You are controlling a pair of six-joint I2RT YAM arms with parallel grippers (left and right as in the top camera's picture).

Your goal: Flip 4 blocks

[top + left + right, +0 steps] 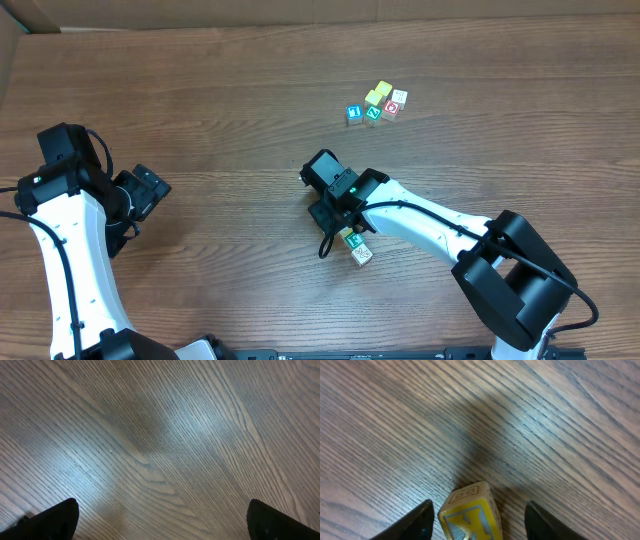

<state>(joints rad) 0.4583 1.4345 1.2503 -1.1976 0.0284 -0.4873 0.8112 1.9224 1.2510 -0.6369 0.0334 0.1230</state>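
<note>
Showing 1 step of the 4-block flip: the right end effector (479,507) is set low over a yellow block (470,517) that rests on the table (200,80). Its 2 fingers (415,522) stand apart, 1 on each side of the block, with a gap of bare wood visible on both sides, so nothing is clamped.

In the overhead view this block sits near the table's middle, partly under the arm, and a whitish-cream block (363,256) lies just beside it. A cluster of blocks (376,104) lies well apart, toward the far side.

Judged from this layout, the yellow block is the 1 in hand. The next move probably calls for closing squarely on 2 opposite side faces, raising it a little, and rolling the wrist so that another face comes up. The neighbouring block should not be nudged.

The right arm reaches from its base at the near right toward the centre, with its wrist pitched down. The left arm is folded at the left edge. The left end effector (162,507) is spread wide over bare wood and holds nothing.
</note>
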